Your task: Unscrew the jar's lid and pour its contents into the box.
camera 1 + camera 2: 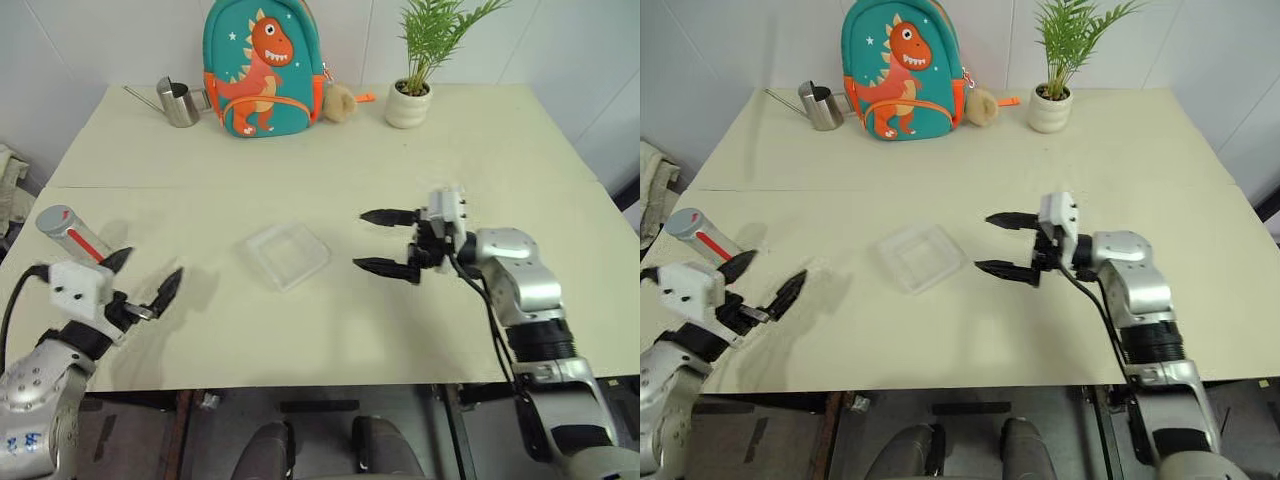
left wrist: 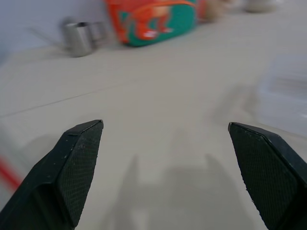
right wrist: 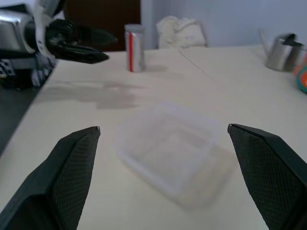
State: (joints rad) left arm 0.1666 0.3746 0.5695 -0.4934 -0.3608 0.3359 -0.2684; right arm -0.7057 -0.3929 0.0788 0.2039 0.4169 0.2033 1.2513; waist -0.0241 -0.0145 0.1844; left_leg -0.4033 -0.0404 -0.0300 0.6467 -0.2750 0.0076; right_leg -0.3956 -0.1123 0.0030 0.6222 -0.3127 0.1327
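The jar (image 1: 72,234), a silvery-grey cylinder with a red stripe, stands upright at the table's near left edge, also seen as the jar (image 3: 135,48). The lid (image 1: 54,217) sits on top of it, so the contents are hidden. The clear box (image 1: 288,254) lies mid-table. My left gripper (image 1: 150,270) hovers open and empty just right of the jar, apart from it. My right gripper (image 1: 362,240) points left at the box from its right side, open and empty, a short gap away. The box (image 3: 168,148) lies ahead between the right fingers.
Along the far edge stand a steel watering can (image 1: 178,102), a teal dinosaur backpack (image 1: 262,70) with a fuzzy pompom (image 1: 340,101), and a potted plant (image 1: 410,98). A cloth (image 1: 12,180) lies off the table's left side.
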